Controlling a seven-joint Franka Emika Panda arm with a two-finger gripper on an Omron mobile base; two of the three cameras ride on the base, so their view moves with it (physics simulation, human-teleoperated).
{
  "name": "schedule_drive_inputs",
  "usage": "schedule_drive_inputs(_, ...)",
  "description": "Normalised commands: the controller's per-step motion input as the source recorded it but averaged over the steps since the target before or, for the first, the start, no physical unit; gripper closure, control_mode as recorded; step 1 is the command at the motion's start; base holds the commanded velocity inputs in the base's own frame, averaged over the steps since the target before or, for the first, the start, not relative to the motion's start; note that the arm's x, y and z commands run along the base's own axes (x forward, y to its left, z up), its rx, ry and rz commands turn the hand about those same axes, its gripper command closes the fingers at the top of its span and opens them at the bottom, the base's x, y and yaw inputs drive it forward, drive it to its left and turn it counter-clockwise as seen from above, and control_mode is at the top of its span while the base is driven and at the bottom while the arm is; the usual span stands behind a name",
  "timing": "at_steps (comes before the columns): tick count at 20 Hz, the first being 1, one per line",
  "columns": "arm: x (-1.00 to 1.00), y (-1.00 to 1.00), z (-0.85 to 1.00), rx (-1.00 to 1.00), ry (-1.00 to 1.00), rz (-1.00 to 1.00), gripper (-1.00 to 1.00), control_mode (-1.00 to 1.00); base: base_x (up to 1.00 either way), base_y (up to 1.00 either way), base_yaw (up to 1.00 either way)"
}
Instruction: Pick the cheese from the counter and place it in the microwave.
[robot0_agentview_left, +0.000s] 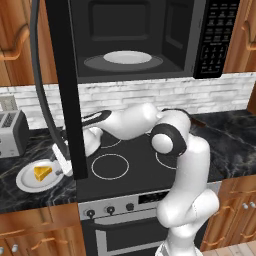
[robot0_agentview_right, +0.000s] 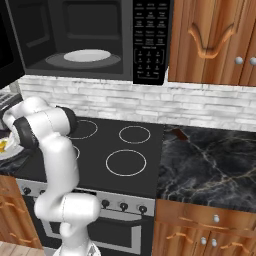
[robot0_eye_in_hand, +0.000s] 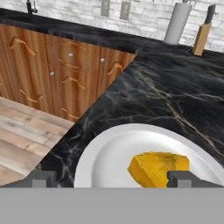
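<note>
Hand view, nearest first: I see the two dark fingertips rising at the bottom edge, set wide apart, so I read the gripper as well open with nothing between the jaws. Just past them sits the cheese, a yellow-orange wedge lying on a round white plate. The right-hand tip overlaps the wedge's lower corner in this view; I cannot tell whether it touches. The plate rests on the counter, black stone with white veins, close to its front edge. Beyond that, wooden cabinets run along the far side, and at the back stand a grey cylinder and a knife block against the white brick wall.

Left base view: the arm reaches out to the left over the stovetop, low toward the plate. The open microwave door crosses in front of the hand and hides most of it. The cheese sits on the plate on the counter left of the stove, with a silver toaster behind it. Farthest and highest, the microwave stands open above the stove, a white plate on its round turntable.
</note>
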Motion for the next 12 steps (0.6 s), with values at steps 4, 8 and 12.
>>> schedule_drive_inputs(4, 0.15, 0.41, -0.05, 0.0, 0.0, 0.01, -1.0, -1.0, 0.0, 0.0, 0.0)
schedule_drive_inputs(8, 0.26, 0.27, -0.19, 0.0, 0.0, 0.01, -1.0, -1.0, 0.0, 0.0, 0.0)
schedule_drive_inputs(12, 0.2, 0.19, -0.23, 0.0, 0.0, 0.01, -1.0, -1.0, 0.0, 0.0, 0.0)
